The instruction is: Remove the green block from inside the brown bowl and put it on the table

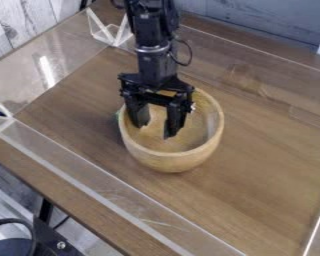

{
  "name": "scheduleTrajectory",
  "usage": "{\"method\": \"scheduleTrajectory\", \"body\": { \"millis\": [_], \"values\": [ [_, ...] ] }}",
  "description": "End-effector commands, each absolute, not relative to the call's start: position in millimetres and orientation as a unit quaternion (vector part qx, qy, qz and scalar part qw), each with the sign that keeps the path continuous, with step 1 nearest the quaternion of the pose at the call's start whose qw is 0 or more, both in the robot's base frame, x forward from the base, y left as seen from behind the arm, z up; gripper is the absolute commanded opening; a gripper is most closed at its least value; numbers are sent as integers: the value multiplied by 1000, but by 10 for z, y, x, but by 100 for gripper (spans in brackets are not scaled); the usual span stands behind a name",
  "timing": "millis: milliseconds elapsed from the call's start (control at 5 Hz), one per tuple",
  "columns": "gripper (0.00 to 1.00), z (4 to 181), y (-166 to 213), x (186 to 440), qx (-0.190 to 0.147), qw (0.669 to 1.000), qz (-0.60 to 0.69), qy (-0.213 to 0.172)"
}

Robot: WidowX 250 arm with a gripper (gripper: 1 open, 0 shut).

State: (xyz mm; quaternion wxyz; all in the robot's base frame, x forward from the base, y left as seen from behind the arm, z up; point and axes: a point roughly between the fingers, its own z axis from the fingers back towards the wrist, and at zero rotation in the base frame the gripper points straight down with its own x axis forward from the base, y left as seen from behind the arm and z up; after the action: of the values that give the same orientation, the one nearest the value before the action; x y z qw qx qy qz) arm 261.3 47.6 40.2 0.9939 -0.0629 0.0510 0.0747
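Camera view: open gripper inside brown bowl; no legible writing.

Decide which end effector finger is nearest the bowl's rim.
The picture-left finger, right beside the brown bowl's left rim; the other finger hangs over its middle.

The round light-brown wooden bowl has thick walls with a smooth, matt finish and faint grain. The flat brown wood-grain table top looks smooth with a slight sheen, and the low clear acrylic walls bordering it are glossy and catch bright reflections. The black robot gripper appears to be matt plastic or metal.
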Motion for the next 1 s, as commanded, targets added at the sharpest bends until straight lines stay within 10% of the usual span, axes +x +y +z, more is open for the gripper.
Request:
{"method": "scheduleTrajectory", "body": {
  "millis": [0,400,600,800],
  "values": [
    [100,497,442,2741,-65,994,82,24],
    [100,425,472,3001,-51,998,33,32],
    [0,541,382,3079,-62,998,19,23],
    [100,737,264,3127,-74,997,1,10]
  ]
}}
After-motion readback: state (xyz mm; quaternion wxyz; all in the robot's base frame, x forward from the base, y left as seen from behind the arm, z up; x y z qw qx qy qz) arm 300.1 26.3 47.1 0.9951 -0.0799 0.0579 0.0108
